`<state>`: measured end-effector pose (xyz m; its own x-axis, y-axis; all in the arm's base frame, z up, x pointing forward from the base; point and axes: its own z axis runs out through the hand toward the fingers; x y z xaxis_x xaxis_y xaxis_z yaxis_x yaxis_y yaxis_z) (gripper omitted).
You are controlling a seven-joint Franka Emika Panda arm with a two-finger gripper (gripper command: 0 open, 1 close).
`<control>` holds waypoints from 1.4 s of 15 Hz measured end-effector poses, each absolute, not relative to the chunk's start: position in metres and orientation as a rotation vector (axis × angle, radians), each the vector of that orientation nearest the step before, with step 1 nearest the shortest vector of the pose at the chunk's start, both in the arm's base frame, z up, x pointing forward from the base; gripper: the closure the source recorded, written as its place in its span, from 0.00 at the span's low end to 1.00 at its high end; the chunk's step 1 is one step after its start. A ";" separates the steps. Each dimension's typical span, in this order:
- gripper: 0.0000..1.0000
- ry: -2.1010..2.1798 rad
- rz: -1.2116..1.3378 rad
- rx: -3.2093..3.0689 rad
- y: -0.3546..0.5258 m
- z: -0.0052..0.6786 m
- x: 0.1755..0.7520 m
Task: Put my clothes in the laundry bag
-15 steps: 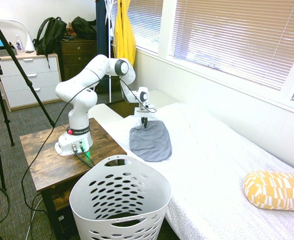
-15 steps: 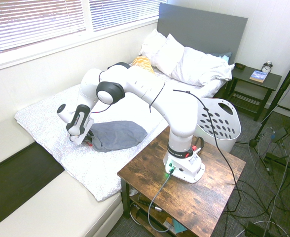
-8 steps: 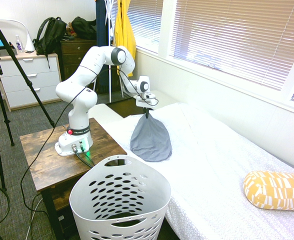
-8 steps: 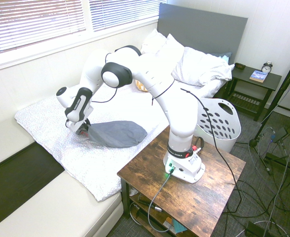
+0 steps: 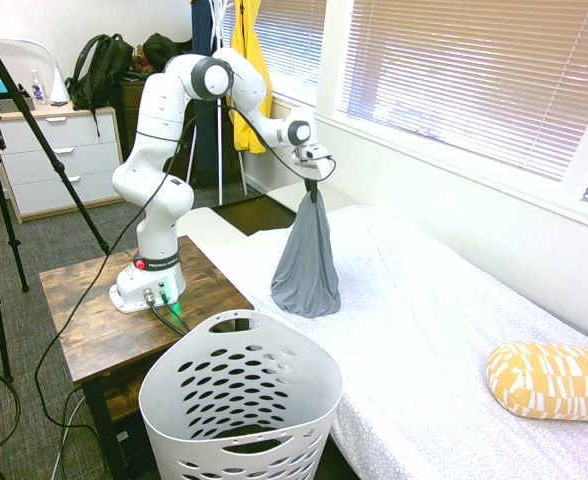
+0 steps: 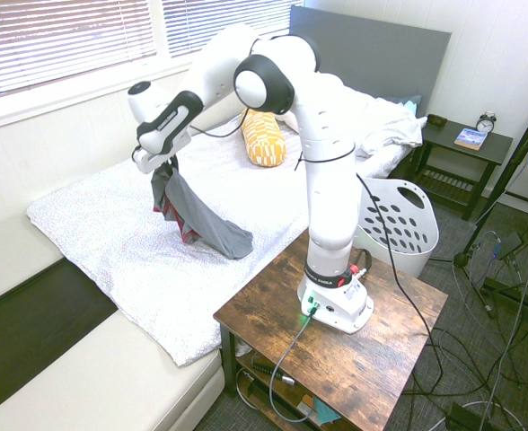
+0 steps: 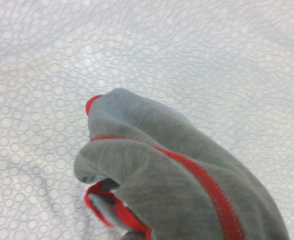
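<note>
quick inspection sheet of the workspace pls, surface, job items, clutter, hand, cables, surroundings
surface: bed with white dotted cover, bare around the garment
job's things: grey garment with red seams hangs from the hand, lower end touching the bed; white laundry basket on the floor by the wooden table
clutter: yellow patterned pillow on the bed
grippers: hand shut on the garment's top
cables: nothing seen on the bed
surroundings: window blinds, dresser, nightstand

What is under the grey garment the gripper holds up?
Under the grey garment lies the white patterned bedspread. Its lower end seems to touch it, hiding that patch.
</note>
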<state>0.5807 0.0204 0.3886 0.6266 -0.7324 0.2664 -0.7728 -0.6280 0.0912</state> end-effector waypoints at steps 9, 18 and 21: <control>1.00 -1.511 0.346 2.522 -0.142 0.564 0.450; 1.00 -1.774 0.270 2.388 -0.280 0.653 0.274; 1.00 -1.899 0.305 2.317 -0.317 0.663 0.211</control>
<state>0.2113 -0.3171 0.6633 0.1874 -0.9533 0.2368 -0.9795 -0.1994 -0.0276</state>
